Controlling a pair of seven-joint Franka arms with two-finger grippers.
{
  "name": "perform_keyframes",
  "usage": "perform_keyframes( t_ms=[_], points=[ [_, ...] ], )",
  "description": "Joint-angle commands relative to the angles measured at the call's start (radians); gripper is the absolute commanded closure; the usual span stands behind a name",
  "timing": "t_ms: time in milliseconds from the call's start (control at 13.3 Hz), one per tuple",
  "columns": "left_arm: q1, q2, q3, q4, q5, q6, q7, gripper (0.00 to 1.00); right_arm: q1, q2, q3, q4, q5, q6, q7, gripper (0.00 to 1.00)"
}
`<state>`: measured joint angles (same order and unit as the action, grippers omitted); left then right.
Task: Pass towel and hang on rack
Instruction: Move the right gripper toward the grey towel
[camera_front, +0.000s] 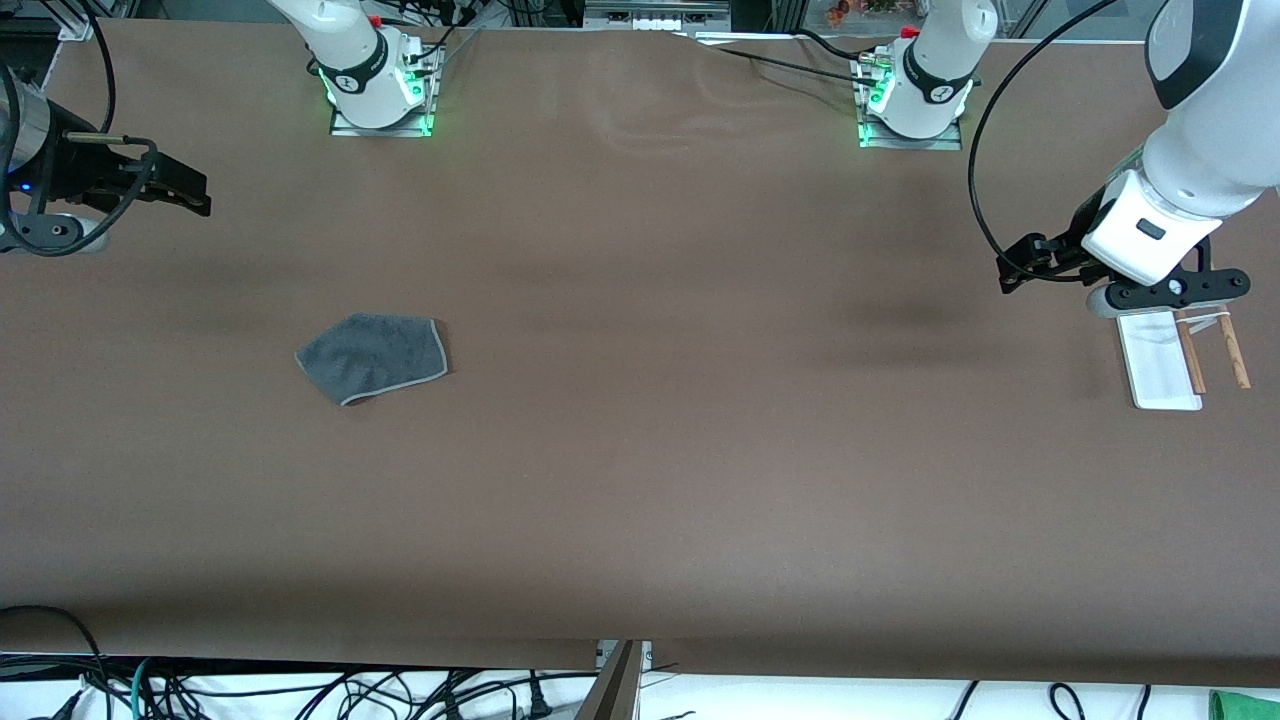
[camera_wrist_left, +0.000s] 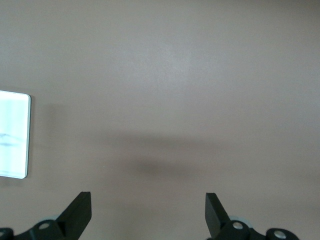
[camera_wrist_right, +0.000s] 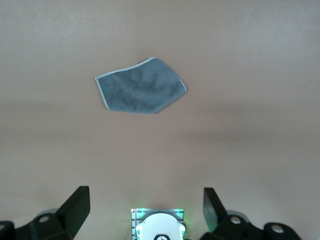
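Note:
The towel (camera_front: 375, 357), dark grey with a light border, lies flat on the brown table toward the right arm's end. It also shows in the right wrist view (camera_wrist_right: 142, 91). The rack (camera_front: 1165, 360) stands at the left arm's end, a white base with two brown rods (camera_front: 1235, 350). A corner of its base shows in the left wrist view (camera_wrist_left: 14, 135). My right gripper (camera_front: 195, 195) is open and empty over the table's right-arm end, well apart from the towel; it also shows in its wrist view (camera_wrist_right: 146, 207). My left gripper (camera_front: 1008, 275) is open and empty over bare table beside the rack, also seen in its wrist view (camera_wrist_left: 148, 210).
The right arm's base (camera_front: 380, 90) and the left arm's base (camera_front: 915, 100) stand along the table's edge farthest from the front camera. Cables (camera_front: 300, 695) hang below the edge nearest that camera. The table (camera_front: 700, 400) between towel and rack is bare brown surface.

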<state>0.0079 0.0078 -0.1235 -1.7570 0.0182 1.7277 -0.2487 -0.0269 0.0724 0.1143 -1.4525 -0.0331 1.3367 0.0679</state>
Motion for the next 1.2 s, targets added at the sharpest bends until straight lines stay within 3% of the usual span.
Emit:
perform_keyframes(
  t_ms=[0,602,827,1128],
  points=[
    [0.004,0.011,-0.004,0.024,0.009,-0.016,0.003,0.0,-0.01,0.0,0.002,0.004,0.022,0.007,-0.002,0.0],
    [0.007,0.011,-0.004,0.024,0.006,-0.017,0.002,0.0,-0.001,0.003,-0.001,-0.009,0.053,0.05,-0.008,0.0],
    [0.007,0.011,-0.004,0.024,0.006,-0.019,0.002,0.0,0.018,0.006,0.015,-0.098,0.042,0.14,-0.008,0.0],
    [0.007,0.011,-0.005,0.025,0.006,-0.019,0.002,0.0,0.025,0.014,0.083,-0.239,0.041,0.319,-0.008,0.0]
  ],
)
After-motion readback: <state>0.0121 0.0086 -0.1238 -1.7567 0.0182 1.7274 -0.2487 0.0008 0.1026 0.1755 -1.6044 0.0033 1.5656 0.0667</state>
